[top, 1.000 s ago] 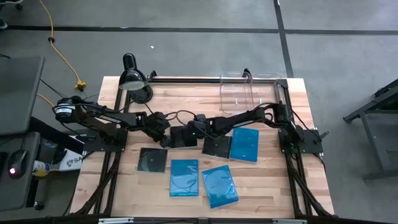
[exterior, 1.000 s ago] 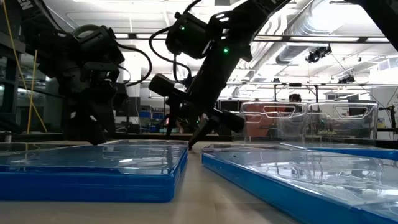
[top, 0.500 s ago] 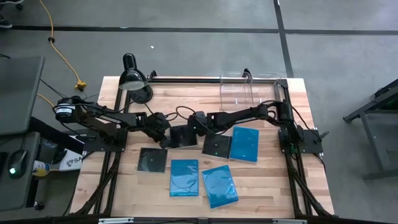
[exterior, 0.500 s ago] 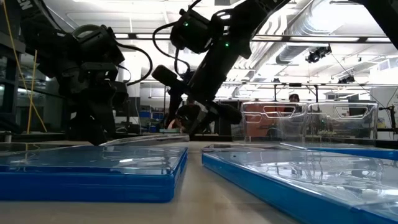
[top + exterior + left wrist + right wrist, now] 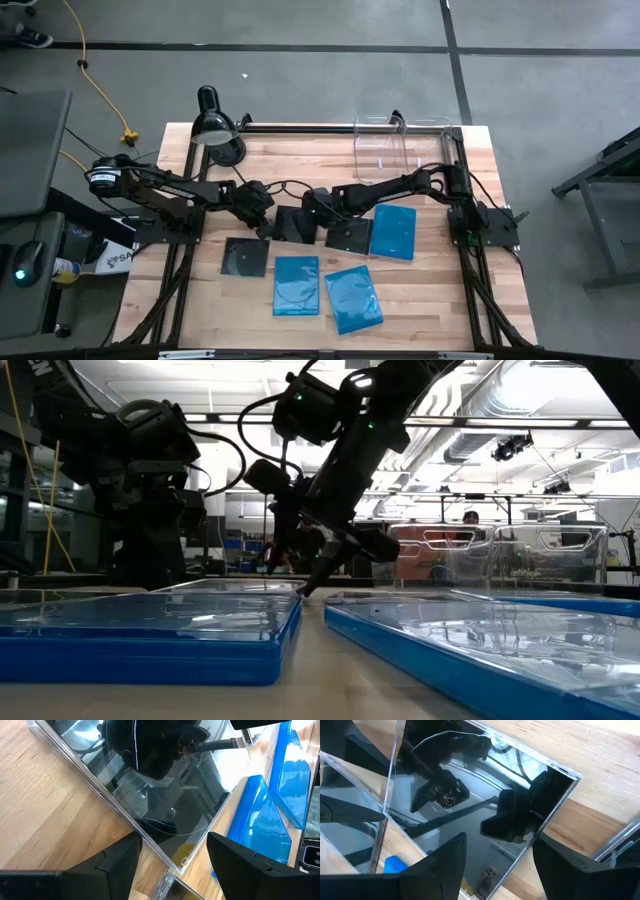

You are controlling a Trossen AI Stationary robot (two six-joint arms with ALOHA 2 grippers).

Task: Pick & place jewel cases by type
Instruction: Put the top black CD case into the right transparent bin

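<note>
- High view: wooden table [image 5: 300,160] carries six jewel cases. Three blue cases lie flat toward the near edge and right: one [image 5: 296,285], one [image 5: 352,298], one [image 5: 393,231]. Black cases: one [image 5: 246,257] on the left, one [image 5: 349,235] touching the right-hand blue case, and the middle black case [image 5: 292,222] between the two arms.
- Clear bin [image 5: 400,148] stands at the far right of the table, well apart from all the cases; a desk lamp [image 5: 215,128] sits at the far left.
- Key relation: the middle black case lies directly between the left gripper [image 5: 268,218] and the right gripper [image 5: 316,212], one on either side and both about equally near. It is square, so it has no long axis to speak of.
- Left wrist view: fingers [image 5: 120,865] spread wide, a corner of the black case in the gap; nothing pinched.
- Right wrist view: fingers [image 5: 445,862] also parted, straddling the glossy case face; no grip visible.
- Judgement: whichever arm closes first on an edge takes the case.
</note>
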